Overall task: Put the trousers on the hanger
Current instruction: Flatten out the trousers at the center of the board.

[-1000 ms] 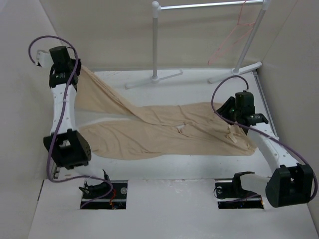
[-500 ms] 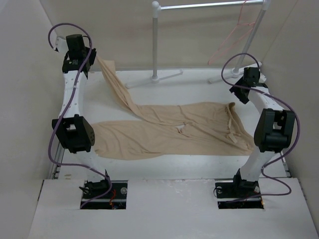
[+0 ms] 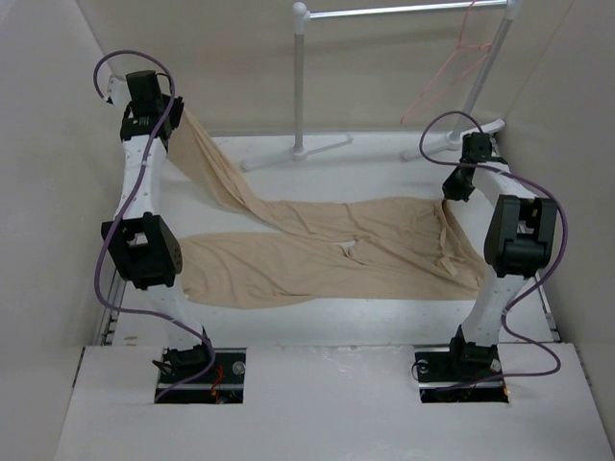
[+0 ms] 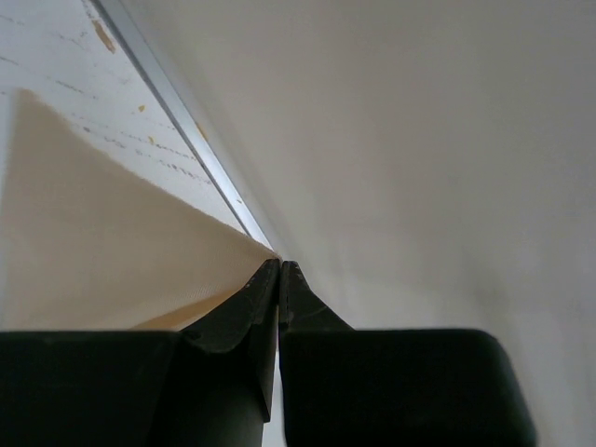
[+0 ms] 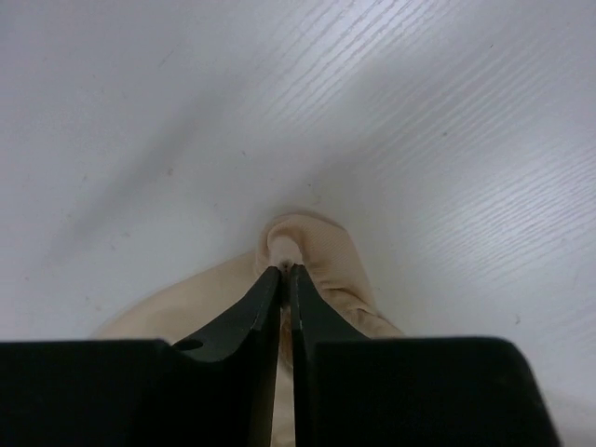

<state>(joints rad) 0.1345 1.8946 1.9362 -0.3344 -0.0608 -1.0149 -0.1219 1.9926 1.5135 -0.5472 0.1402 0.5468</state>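
The beige trousers [image 3: 317, 252] lie spread across the white table. One leg runs up to the far left, where my left gripper [image 3: 175, 120] is shut on its end and holds it raised. In the left wrist view the cloth [image 4: 102, 251] hangs taut from the closed fingertips [image 4: 279, 265]. My right gripper [image 3: 452, 192] is shut on the waist corner at the right. In the right wrist view a fold of cloth [image 5: 312, 251] is pinched at the closed tips [image 5: 285, 270]. The pinkish-red wire hanger [image 3: 452, 67] hangs from the rack bar at the back right.
A white tube garment rack [image 3: 301, 86] stands at the back, its feet [image 3: 293, 154] on the table behind the trousers. Beige walls close in on the left, back and right. The right arm's elbow [image 3: 519, 235] stands over the trousers' right end.
The left gripper shifted slightly and lowered the raised leg a little. The right arm folded upright, and its gripper came down from near the rack foot onto the waist corner.
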